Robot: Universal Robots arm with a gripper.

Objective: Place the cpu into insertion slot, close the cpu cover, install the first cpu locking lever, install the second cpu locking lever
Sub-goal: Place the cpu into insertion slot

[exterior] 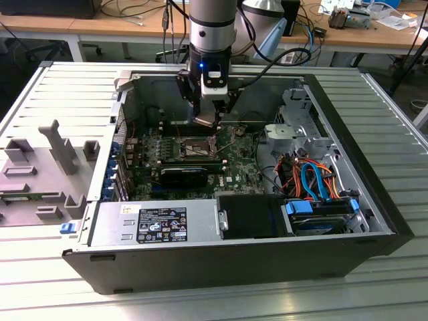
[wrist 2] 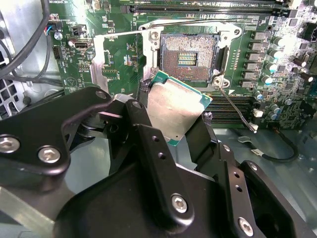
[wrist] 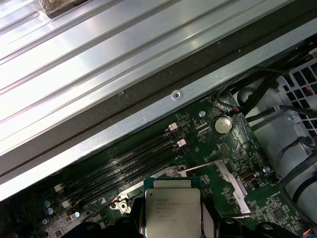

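The black jaws are clamping the flat silvery square cpu (wrist 2: 176,106) near the dark metal-rimmed square insertion slot (wrist 2: 190,58), where misalignment is likely risking damage to both.

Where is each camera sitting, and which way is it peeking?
Exterior view: off the arm, higher than the open grey computer case, looking down into it; shows the silver-and-black arm and black gripper.
Second wrist view: on the arm, looking past the gripper's black fingers at the dark square insertion slot.
First wrist view: on the arm, looking across long black memory slots to the case's rim.
Both wrist views share the silvery-grey square cpu in the gripper.
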